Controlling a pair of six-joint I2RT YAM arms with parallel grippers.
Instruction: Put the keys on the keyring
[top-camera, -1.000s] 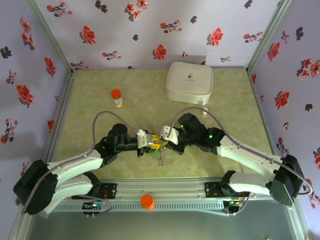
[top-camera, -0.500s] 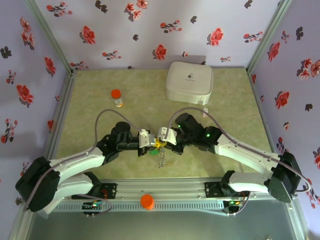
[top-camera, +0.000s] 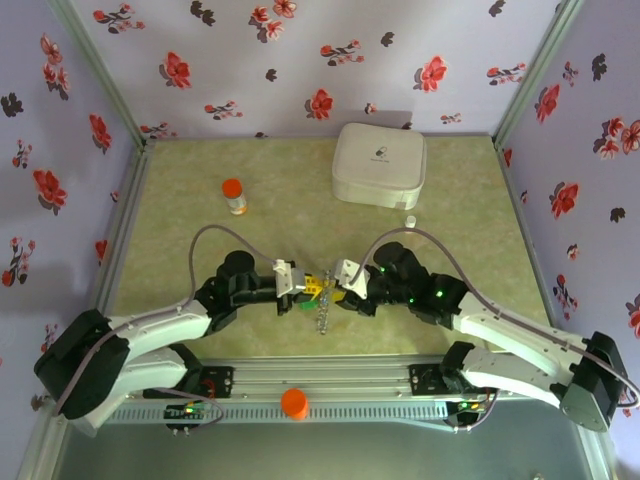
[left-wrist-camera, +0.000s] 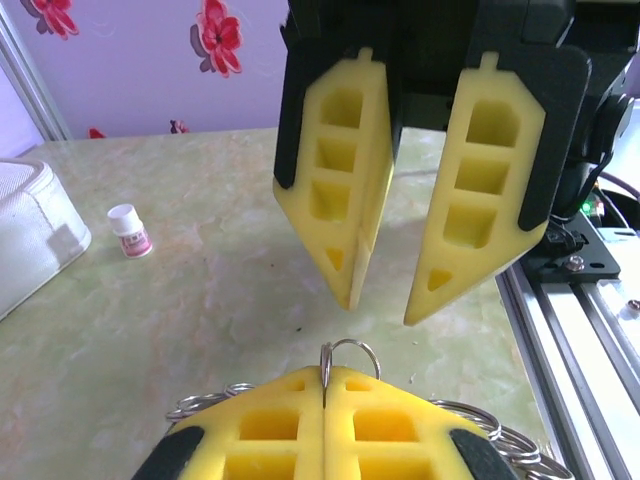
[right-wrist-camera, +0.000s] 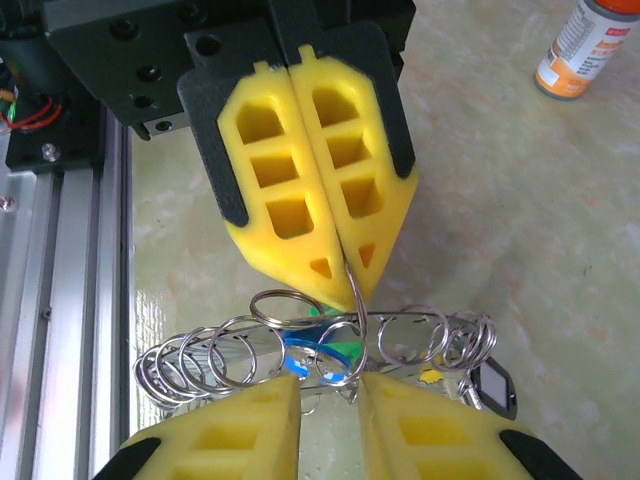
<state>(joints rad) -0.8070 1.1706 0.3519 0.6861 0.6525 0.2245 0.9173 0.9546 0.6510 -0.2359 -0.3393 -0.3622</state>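
Top view. White rounded box (top-camera: 380, 164) at 1 o'clock on the green marbled surface (top-camera: 470, 200); orange-capped bottle (top-camera: 234, 196), upright, 10 o'clock; small white vial (top-camera: 410, 222) near the box's 5 o'clock; orange knob (top-camera: 294, 402) on the rail (top-camera: 380, 375), 6 o'clock.

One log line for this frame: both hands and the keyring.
left hand: shut on keyring | right hand: open, tips facing left hand | keys: bunched behind rings

White shells and black joints are seen on the left arm (top-camera: 150, 335) and right arm (top-camera: 510, 335), each crossed by a grey cable (top-camera: 205, 235). Yellow foam fingers (left-wrist-camera: 345, 230) with square cut-outs are backed by black plates (left-wrist-camera: 560, 120).
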